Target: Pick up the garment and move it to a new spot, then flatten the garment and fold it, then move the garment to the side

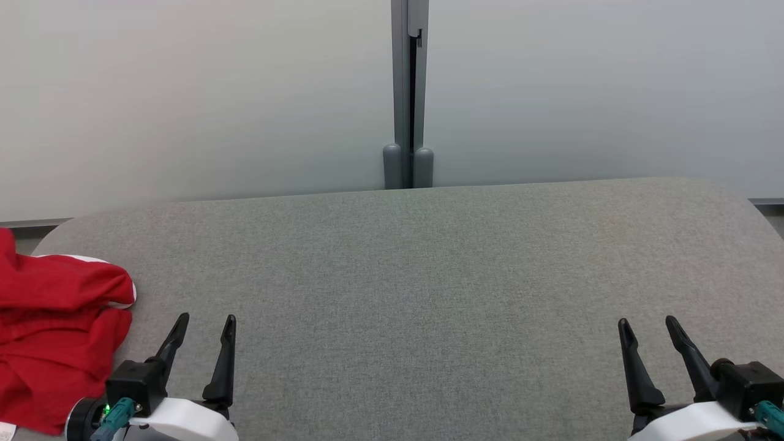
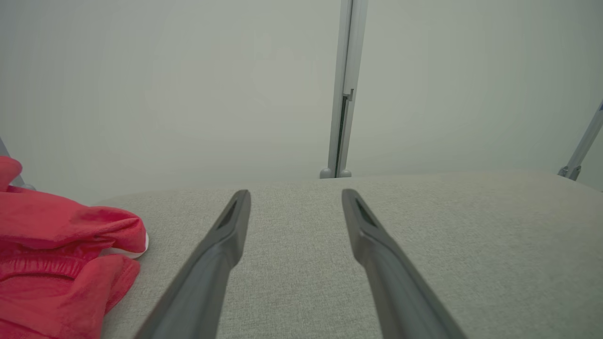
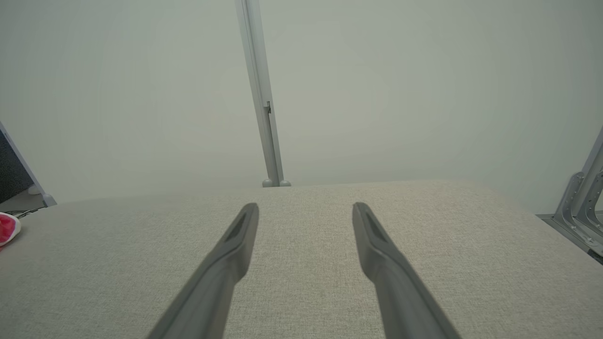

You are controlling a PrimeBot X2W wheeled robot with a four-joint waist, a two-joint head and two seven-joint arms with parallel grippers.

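Observation:
A red garment [image 1: 52,331] with a white trim lies crumpled at the left edge of the grey fabric table [image 1: 429,275], partly cut off by the frame. It also lies at the left of the left wrist view, red garment [image 2: 61,263], and a small bit of the garment [image 3: 7,228] peeks in at the far left of the right wrist view. My left gripper [image 1: 205,324] rests open just right of the garment, not touching it, its fingers [image 2: 226,235] empty. My right gripper [image 1: 646,324] is open at the lower right, far from the garment.
A pale wall with a grey vertical post [image 1: 409,92] stands behind the table's far edge. The table's rounded corners lie at the far left and far right. A metal frame [image 3: 582,197] stands off the table's right side.

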